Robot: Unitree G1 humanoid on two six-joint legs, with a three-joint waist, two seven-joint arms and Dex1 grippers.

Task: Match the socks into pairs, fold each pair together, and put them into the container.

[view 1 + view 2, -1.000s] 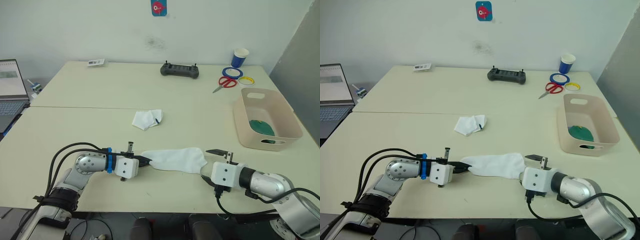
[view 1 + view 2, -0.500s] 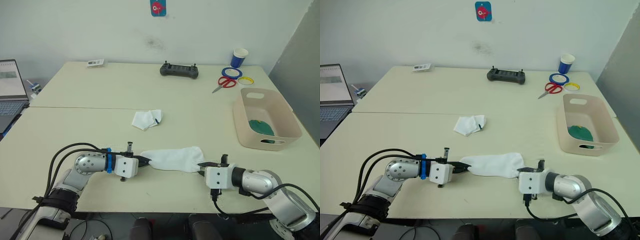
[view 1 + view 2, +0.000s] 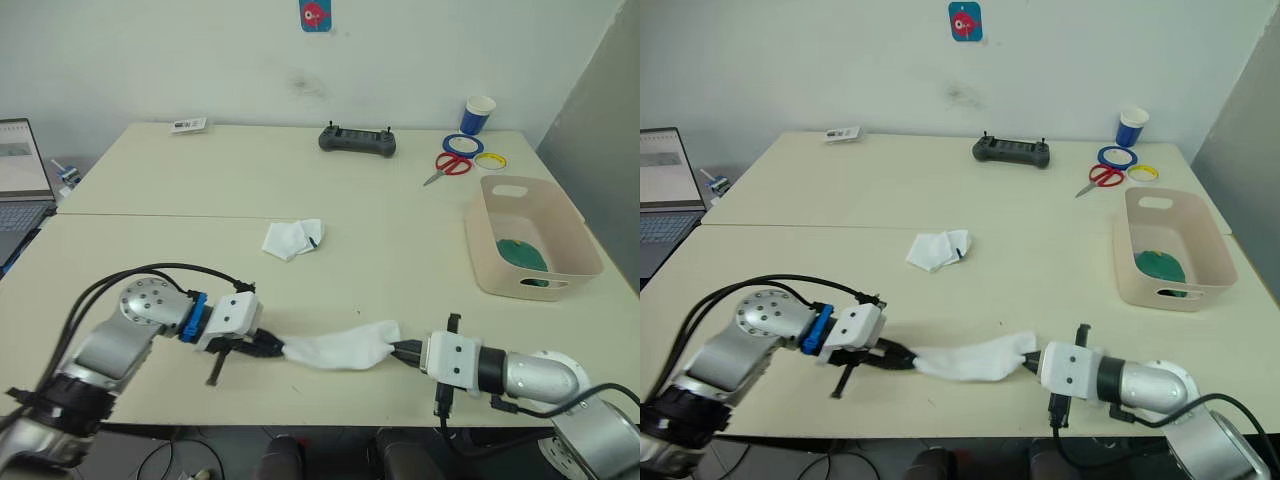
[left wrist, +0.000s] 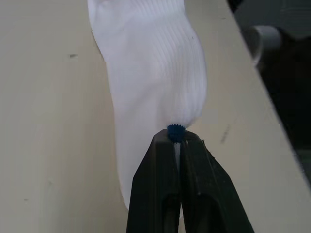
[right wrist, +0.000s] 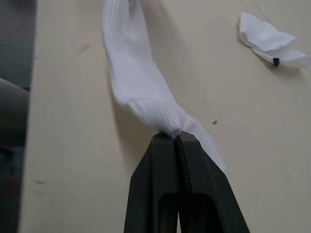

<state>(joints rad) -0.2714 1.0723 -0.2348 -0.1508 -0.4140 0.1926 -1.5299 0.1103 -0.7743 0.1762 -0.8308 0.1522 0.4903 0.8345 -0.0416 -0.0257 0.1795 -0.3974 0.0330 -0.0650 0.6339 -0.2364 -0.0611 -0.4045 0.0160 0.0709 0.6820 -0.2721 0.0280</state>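
I observe a pale cream tabletop (image 3: 200, 190) filling most of the frame, made of two sections with a seam (image 3: 180, 215) running across the middle left. Behind it, along the top of the frame, stands a plain white wall (image 3: 150, 60) with a faint smudge (image 3: 310, 85) at upper centre and a small blue-and-red sticker (image 3: 316, 14) at the top edge. A grey panel (image 3: 610, 150) closes the right edge. Light is even and diffuse.

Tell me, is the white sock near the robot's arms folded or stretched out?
Stretched out. The sock runs lengthwise between the left gripper and right gripper, each pinching one end.
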